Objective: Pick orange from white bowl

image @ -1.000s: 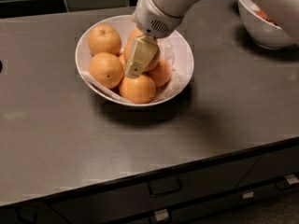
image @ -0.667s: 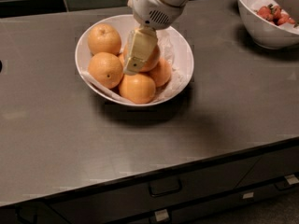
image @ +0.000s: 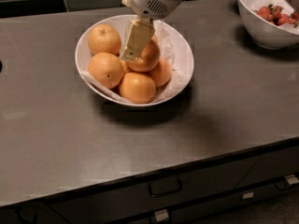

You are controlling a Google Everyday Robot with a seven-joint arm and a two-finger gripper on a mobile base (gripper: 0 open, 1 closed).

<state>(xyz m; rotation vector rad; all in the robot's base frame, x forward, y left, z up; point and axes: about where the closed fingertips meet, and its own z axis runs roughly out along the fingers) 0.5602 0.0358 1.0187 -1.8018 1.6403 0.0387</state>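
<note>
The white bowl point(image: 183, 76) sits on the dark counter with crinkled lining and several oranges in it. My gripper point(image: 141, 54) reaches down into the bowl from above, its white wrist at the top of the view. One cream finger point(image: 136, 40) lies against the left side of the orange point(image: 150, 56), which sits highest in the pile, just above the others. The other finger is hidden behind that fruit. The gripper is open.
Other oranges lie at the bowl's back left point(image: 104, 38), left point(image: 106, 70), front point(image: 137, 87) and right point(image: 161, 73). A deeper white bowl with red fruit point(image: 266, 29) stands at the back right. The counter's front edge runs above drawers point(image: 164, 188).
The gripper has risen a little within the bowl, but the top orange has stayed in the pile. The other oranges have stayed put.
</note>
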